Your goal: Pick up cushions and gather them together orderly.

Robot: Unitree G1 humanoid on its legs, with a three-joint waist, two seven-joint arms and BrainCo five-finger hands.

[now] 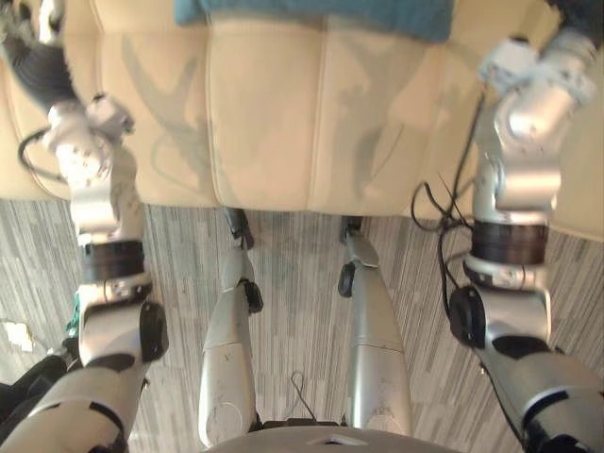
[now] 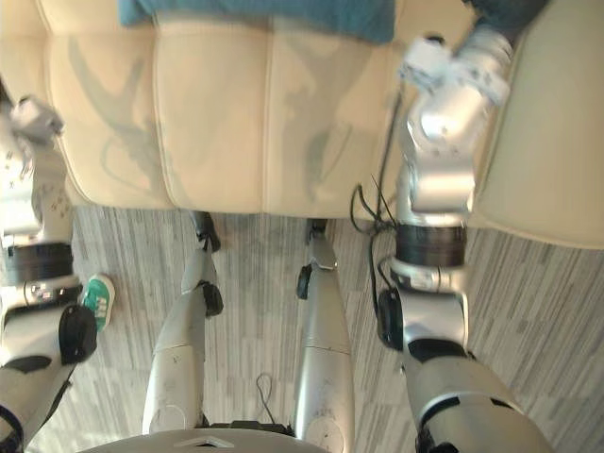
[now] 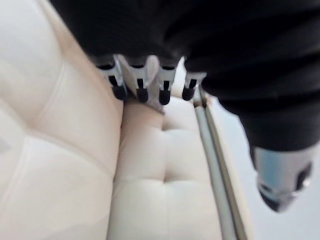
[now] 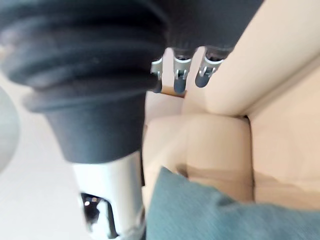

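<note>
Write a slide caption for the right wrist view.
The robot's right hand hangs empty above a cream sofa, with a teal cushion lying close by on it.

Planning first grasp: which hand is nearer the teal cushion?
Right. The right hand hangs close beside the teal cushion; the left hand is farther off, over bare sofa.

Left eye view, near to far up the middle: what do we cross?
grey striped floor → cream sofa seat → teal cushion
</note>
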